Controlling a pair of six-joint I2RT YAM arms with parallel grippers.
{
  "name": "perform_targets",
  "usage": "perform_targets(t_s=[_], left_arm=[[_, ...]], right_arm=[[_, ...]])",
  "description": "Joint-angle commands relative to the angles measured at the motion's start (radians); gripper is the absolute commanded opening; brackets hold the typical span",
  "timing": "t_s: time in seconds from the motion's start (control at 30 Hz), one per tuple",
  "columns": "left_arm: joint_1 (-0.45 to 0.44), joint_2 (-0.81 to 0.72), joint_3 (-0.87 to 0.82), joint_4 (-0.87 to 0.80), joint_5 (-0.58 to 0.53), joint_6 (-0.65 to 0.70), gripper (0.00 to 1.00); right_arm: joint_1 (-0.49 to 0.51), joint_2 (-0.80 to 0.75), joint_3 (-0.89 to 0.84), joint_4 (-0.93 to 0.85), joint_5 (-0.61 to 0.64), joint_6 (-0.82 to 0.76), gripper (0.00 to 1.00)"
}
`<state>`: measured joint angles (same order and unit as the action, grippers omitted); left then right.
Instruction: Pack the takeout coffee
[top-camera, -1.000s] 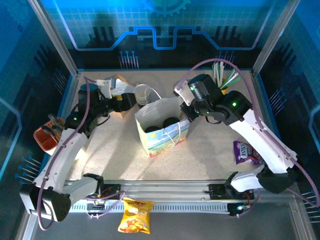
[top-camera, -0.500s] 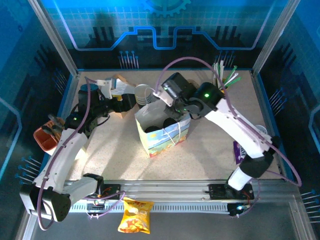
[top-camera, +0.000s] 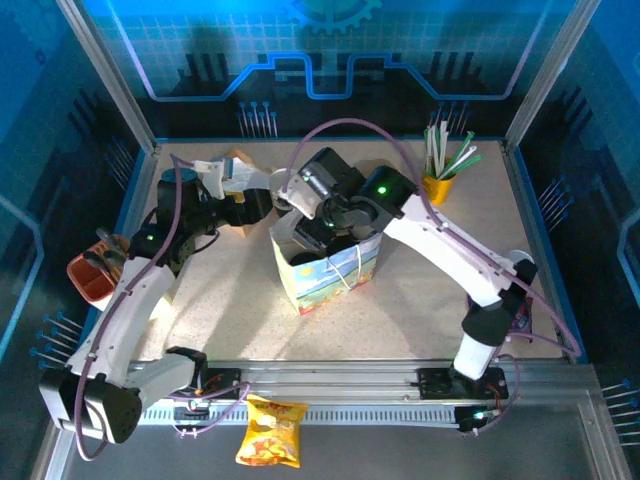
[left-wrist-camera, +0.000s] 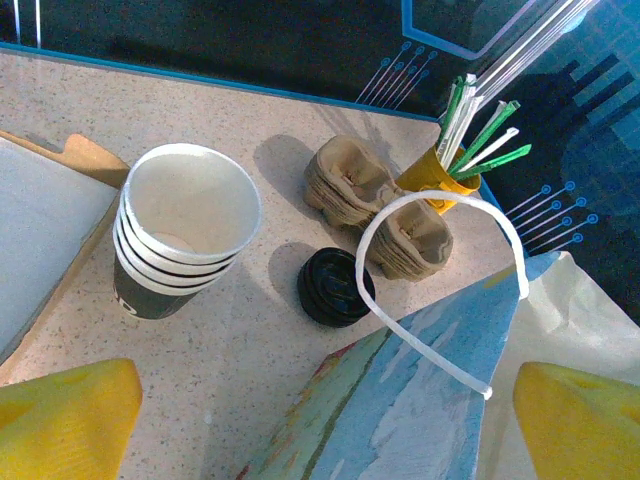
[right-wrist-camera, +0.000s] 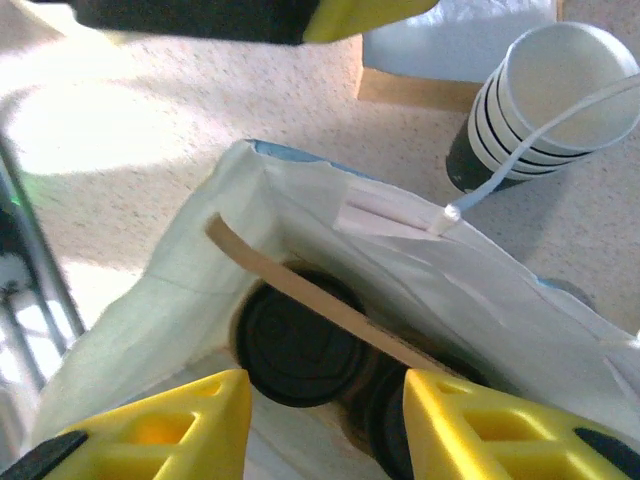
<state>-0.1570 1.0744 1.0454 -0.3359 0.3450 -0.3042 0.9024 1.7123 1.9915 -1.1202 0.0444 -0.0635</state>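
Note:
The takeout coffee (right-wrist-camera: 298, 345), a cup with a round black lid, stands inside the open paper bag (right-wrist-camera: 200, 270), with a second black-lidded cup (right-wrist-camera: 400, 425) beside it. A thin wooden stick (right-wrist-camera: 320, 300) lies slanted across both lids. My right gripper (right-wrist-camera: 325, 392) hovers open just above the bag's mouth, holding nothing; from above, the right gripper (top-camera: 313, 230) covers the top of the bag (top-camera: 330, 275). My left gripper (left-wrist-camera: 325, 410) stands wide open at the bag's back-left edge, with the bag's white handle (left-wrist-camera: 400, 260) between its yellow fingers (left-wrist-camera: 60, 425).
Behind the bag are a stack of lidless cups (left-wrist-camera: 185, 225), a stack of black lids (left-wrist-camera: 335, 287), brown cup carriers (left-wrist-camera: 385, 205) and a yellow cup of straws (top-camera: 437, 185). A chip bag (top-camera: 272, 432) lies beyond the front rail. An orange object (top-camera: 92, 275) sits at the left edge.
The right arm has swung left from the bag's right corner to over its mouth, and its jaws have parted. The left arm has stayed still.

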Motion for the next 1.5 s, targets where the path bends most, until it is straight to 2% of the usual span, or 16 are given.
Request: perform_targets(t_s=[0.0, 0.1, 0.17, 0.33, 0.43, 0.53, 0.73, 0.9, 1.07, 1.17, 1.33, 1.47], left_arm=[[0.001, -0.006, 0.026, -0.014, -0.002, 0.007, 0.95], [0.001, -0.005, 0.038, -0.012, 0.005, -0.006, 0.95], [-0.002, -0.004, 0.053, -0.014, 0.009, -0.015, 0.94], [-0.026, 0.002, 0.086, -0.020, 0.009, -0.027, 0.94], [-0.039, 0.006, 0.098, -0.023, 0.006, -0.026, 0.94], [-0.048, 0.008, 0.107, -0.025, 0.005, -0.024, 0.94], [-0.053, 0.001, 0.102, -0.027, 0.008, -0.022, 0.94], [-0.055, -0.008, 0.095, -0.031, 0.007, -0.015, 0.94], [-0.056, -0.011, 0.089, -0.031, 0.009, -0.016, 0.94], [-0.055, -0.014, 0.081, -0.031, 0.009, -0.014, 0.94], [-0.055, -0.015, 0.074, -0.030, 0.008, -0.012, 0.94], [-0.055, -0.013, 0.073, -0.028, 0.009, -0.006, 0.94]], right_arm=[[-0.071, -0.134, -0.066, 0.105, -0.169, 0.046, 0.48], [-0.176, -0.230, -0.179, 0.196, -0.246, 0.088, 0.51], [-0.291, -0.292, -0.263, 0.256, -0.261, 0.137, 0.55], [-0.598, -0.363, -0.431, 0.378, -0.242, 0.254, 0.60], [-0.727, -0.353, -0.483, 0.425, -0.182, 0.270, 0.65], [-0.780, -0.287, -0.487, 0.440, -0.066, 0.224, 0.71], [-0.790, -0.107, -0.450, 0.472, 0.061, 0.163, 0.88], [-0.784, 0.031, -0.389, 0.487, 0.163, 0.104, 0.90], [-0.768, 0.159, -0.303, 0.468, 0.240, 0.033, 0.84], [-0.761, 0.215, -0.253, 0.448, 0.261, 0.003, 0.76], [-0.755, 0.265, -0.198, 0.418, 0.276, -0.026, 0.49], [-0.745, 0.264, -0.185, 0.412, 0.284, -0.040, 0.34]])
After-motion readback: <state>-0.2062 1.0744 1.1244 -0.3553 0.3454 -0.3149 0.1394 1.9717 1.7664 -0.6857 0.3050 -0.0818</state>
